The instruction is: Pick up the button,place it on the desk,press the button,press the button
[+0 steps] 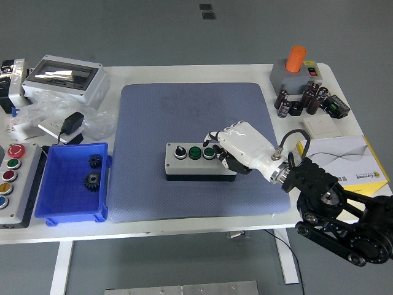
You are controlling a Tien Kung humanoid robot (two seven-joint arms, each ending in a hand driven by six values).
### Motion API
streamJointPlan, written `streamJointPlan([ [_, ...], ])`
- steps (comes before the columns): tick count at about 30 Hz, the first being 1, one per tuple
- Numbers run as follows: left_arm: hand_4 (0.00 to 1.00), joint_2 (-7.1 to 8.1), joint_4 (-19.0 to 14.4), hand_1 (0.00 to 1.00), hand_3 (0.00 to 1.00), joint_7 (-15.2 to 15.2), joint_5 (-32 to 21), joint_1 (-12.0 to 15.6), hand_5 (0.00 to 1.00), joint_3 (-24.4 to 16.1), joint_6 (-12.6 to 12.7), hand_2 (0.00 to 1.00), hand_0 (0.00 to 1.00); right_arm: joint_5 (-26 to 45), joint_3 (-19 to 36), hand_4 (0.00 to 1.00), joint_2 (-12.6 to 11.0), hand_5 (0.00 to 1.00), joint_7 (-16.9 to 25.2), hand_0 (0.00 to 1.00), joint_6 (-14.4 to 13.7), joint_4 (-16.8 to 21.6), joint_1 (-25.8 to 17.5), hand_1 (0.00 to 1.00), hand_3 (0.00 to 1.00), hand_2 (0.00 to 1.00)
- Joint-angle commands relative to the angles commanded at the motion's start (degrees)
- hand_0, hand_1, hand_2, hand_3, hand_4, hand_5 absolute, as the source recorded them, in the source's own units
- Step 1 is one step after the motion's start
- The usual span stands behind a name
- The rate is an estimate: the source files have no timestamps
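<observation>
A grey button box (189, 160) lies on the blue mat (196, 117), with a black knob at its left and a green button (195, 152) in the middle. My right hand (216, 147), white with dark fingertips, hovers over the box's right end. Its fingers are curled, and one fingertip (207, 145) points down at the right-hand button, which stays mostly in view. Whether the tip touches the button I cannot tell. The left arm is out of sight.
A blue bin (73, 181) holding two gears sits at the left. Beside it lies a panel of coloured buttons (11, 178). A grey enclosure (64, 77) and plastic bags are at the back left. At the right are an orange-topped box (295, 70), capacitors (304, 100) and a yellow-white carton (344, 161).
</observation>
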Motion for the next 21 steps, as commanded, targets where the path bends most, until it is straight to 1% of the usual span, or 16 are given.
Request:
streamJointPlan([
  [3,0.745,-0.04,0.0,0.683,0.674,0.1,-0.1,0.1,0.336,0.0,0.0,0.599,0.679,4.0,2.5,0.202,-0.3,0.002,3.1,0.153,-3.2,1.7,-0.4,0.159,0.621,0.142],
  [5,0.747,-0.05,0.0,0.683,0.675,0.1,0.0,0.2,0.337,-0.1,0.1,0.600,0.679,6.8,4.3,0.196,-0.2,0.002,4.6,0.157,-4.4,2.3,-0.7,0.163,0.624,0.148],
  [9,0.747,-0.06,0.0,0.683,0.675,0.1,0.0,0.3,0.337,-0.2,0.1,0.600,0.679,12.0,8.3,0.196,1.0,0.002,5.6,0.157,-4.8,2.1,-2.6,0.163,0.624,0.148],
  [10,0.750,-0.07,0.0,0.683,0.677,0.1,0.0,0.3,0.341,-0.2,0.1,0.600,0.679,13.3,9.5,0.335,1.6,0.002,6.0,0.196,-4.9,2.0,-3.4,0.195,0.668,0.220],
  [12,0.750,-0.13,0.0,0.683,0.677,0.0,-0.1,0.3,0.341,-0.2,0.1,0.600,0.679,15.9,11.7,0.335,2.8,0.002,7.3,0.196,-5.0,1.9,-4.9,0.195,0.668,0.220],
  [15,0.750,-0.23,0.0,0.683,0.677,0.1,-0.1,0.5,0.341,-0.1,0.1,0.600,0.679,20.4,15.2,0.335,5.0,0.002,10.4,0.196,-5.3,1.6,-7.7,0.195,0.668,0.220],
  [16,0.750,-0.25,0.0,0.683,0.677,0.1,-0.1,0.5,0.343,-0.1,0.1,0.600,0.679,22.4,16.7,0.614,5.7,0.186,11.9,0.407,-5.2,1.2,-8.8,0.560,0.798,0.647],
  [18,0.750,-0.26,0.0,0.683,0.677,0.1,-0.2,0.6,0.343,0.0,0.2,0.600,0.679,26.1,19.1,0.614,6.4,0.186,14.4,0.407,-4.7,0.2,-10.5,0.560,0.798,0.647],
  [21,0.750,-0.12,0.0,0.683,0.677,0.1,-0.2,0.8,0.343,0.0,0.3,0.600,0.679,32.3,22.5,0.614,6.8,0.186,18.3,0.407,-3.2,-1.8,-12.9,0.560,0.798,0.647],
])
